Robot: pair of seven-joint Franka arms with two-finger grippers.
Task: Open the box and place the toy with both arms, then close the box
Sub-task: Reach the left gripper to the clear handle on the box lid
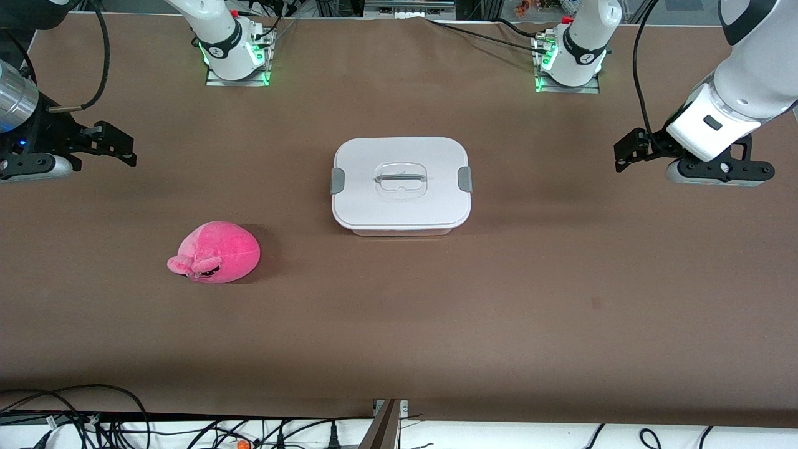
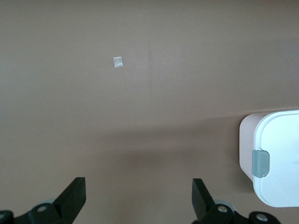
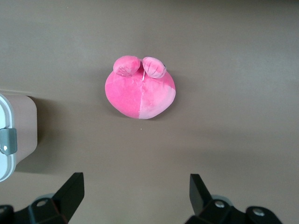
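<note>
Taking the box (image 1: 401, 186) as our landmark and reading the front view from its left edge, we first meet the right gripper (image 1: 115, 144), hanging over bare desk (image 1: 561, 299) well out from the box at the right arm's end; in the right wrist view its jaws stand spread wide with nothing between them. Next comes the toy (image 1: 214, 252), lying on the desk nearer to the front camera than the box and toward the right arm's end of it, well apart from the tub. We judge it light and soft, a plush that will squash under a grip, so we would close across the middle of its round body, not on the small ears. The box sits at the desk's middle with its white lid (image 1: 399, 178) on and both grey side clips (image 1: 337, 180) down. It looks like stiff, smooth plastic, likely light and liable to slide, so we would free a clip from each end and lift by the clear handle (image 1: 399, 179). Last is the left gripper (image 1: 629, 153), over bare desk well out from the box at the left arm's end, its jaws likewise spread and empty in the left wrist view. Nothing is opened yet.
</note>
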